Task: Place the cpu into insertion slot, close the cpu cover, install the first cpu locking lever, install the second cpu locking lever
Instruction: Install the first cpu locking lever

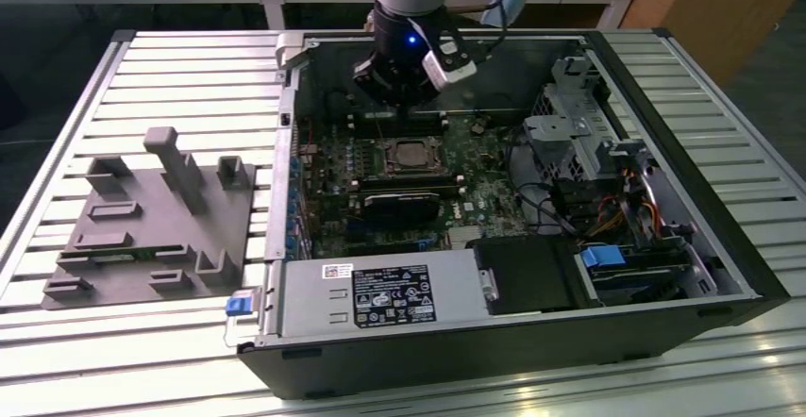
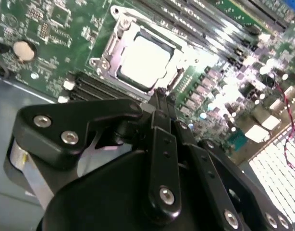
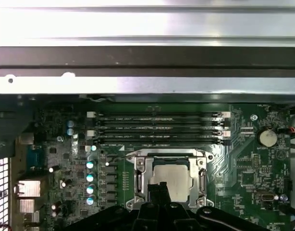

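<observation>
Second wrist view shows you the gripper point(image 2: 159, 93), its fingers point(image 2: 162, 139) pressed together, at the edge of the cpu cover point(image 2: 110, 45), which lies shut over the cpu point(image 2: 145, 60) to retain it.

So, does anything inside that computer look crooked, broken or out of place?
Nothing stands out. The cpu sits square, the cover looks flat around it, and the gripper is at the cover's edge.

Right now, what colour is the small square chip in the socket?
The small flat square cpu is dull silver-grey, best seen in the first wrist view.
</observation>
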Tool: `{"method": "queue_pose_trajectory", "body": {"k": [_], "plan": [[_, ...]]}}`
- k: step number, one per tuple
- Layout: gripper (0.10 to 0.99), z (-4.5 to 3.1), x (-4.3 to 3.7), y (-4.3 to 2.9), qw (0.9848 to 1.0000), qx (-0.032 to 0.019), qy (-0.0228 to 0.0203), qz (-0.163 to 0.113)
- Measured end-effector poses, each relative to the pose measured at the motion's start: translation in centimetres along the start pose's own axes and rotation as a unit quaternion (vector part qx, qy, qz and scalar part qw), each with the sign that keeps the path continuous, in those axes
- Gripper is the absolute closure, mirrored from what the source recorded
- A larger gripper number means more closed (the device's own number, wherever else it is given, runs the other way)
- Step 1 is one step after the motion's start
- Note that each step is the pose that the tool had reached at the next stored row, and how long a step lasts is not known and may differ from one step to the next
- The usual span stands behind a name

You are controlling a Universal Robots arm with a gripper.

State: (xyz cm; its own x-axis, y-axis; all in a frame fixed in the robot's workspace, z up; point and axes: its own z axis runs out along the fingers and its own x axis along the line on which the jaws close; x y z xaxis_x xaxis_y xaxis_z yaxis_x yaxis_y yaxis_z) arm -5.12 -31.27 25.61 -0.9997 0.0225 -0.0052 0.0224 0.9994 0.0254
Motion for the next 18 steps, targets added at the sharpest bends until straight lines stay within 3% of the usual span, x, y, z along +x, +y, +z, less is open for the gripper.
{"method": "queue_pose_trajectory", "body": {"k": [14,18], "plan": [[0.980,-0.02,3.15,-0.08,1.0000,0.0000,0.0000,-0.001],[0.980,-0.03,3.86,-0.06,1.0000,0.0000,-0.0043,-0.001]]}}
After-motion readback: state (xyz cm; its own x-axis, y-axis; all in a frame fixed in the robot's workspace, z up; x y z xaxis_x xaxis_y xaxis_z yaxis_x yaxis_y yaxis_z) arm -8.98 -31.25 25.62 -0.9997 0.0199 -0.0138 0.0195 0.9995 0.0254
